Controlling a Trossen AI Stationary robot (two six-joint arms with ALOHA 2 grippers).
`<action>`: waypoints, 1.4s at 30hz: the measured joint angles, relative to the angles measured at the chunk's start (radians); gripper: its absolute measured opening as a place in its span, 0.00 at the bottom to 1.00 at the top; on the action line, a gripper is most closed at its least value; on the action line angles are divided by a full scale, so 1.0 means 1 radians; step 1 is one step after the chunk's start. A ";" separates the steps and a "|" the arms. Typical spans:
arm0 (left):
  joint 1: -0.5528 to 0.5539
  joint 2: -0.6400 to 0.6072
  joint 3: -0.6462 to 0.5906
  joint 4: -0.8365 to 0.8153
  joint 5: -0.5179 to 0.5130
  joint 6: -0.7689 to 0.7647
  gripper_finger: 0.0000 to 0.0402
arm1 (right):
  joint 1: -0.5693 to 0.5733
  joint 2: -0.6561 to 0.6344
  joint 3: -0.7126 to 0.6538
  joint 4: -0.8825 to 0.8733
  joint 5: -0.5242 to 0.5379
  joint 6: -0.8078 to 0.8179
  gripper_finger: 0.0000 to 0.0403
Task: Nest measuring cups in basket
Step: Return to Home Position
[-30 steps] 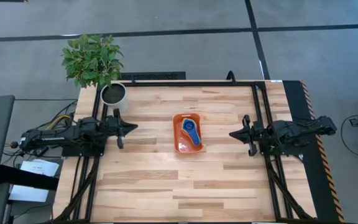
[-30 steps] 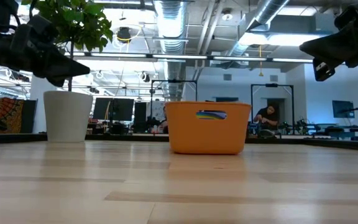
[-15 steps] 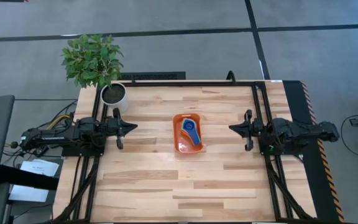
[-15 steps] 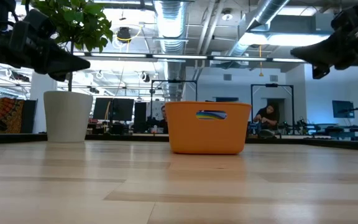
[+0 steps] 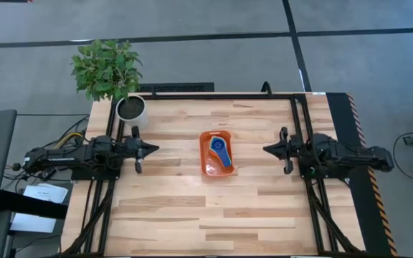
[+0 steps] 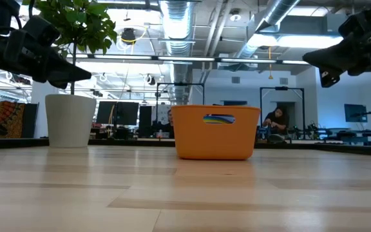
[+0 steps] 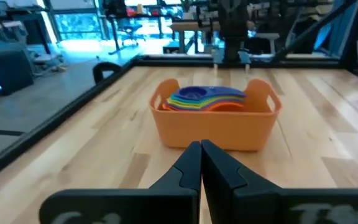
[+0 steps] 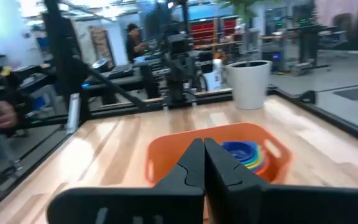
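Glossy plastic basket [image 5: 208,159]; smooth pale wood table [image 5: 178,208].

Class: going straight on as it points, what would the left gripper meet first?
Probably the orange basket, dead ahead of the left gripper; it hangs higher, so it might pass over the rim.

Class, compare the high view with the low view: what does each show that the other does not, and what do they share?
Only the high view: the inside of the basket, with a dark blue cup topmost in the nested cups, and the floor around the table. Only the low view: the room behind, with a person in it, and the cups' coloured edges through the basket's handle slot. Both: the basket, the white pot, the left gripper and the right gripper, each off to its own side.
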State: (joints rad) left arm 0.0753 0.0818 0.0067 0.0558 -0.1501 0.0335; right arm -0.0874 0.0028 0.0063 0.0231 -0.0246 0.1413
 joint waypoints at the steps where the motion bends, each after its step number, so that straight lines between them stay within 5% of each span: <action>1: 0.000 0.000 0.000 -0.004 0.008 -0.001 0.00 | 0.017 0.000 0.000 0.000 0.001 -0.006 0.03; 6: 0.000 0.001 0.000 -0.004 0.011 -0.020 0.00 | 0.096 0.003 0.000 -0.003 0.040 -0.053 0.01; 16: 0.000 0.001 0.000 -0.002 0.007 -0.041 0.00 | 0.092 0.005 -0.001 -0.003 0.052 -0.037 0.14; 42: 0.000 0.001 0.000 -0.002 0.008 -0.031 0.00 | 0.091 0.005 -0.002 -0.002 0.051 -0.036 0.15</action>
State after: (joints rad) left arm 0.0754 0.0830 0.0067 0.0536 -0.1422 0.0029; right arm 0.0040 0.0074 0.0044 0.0212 0.0269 0.1051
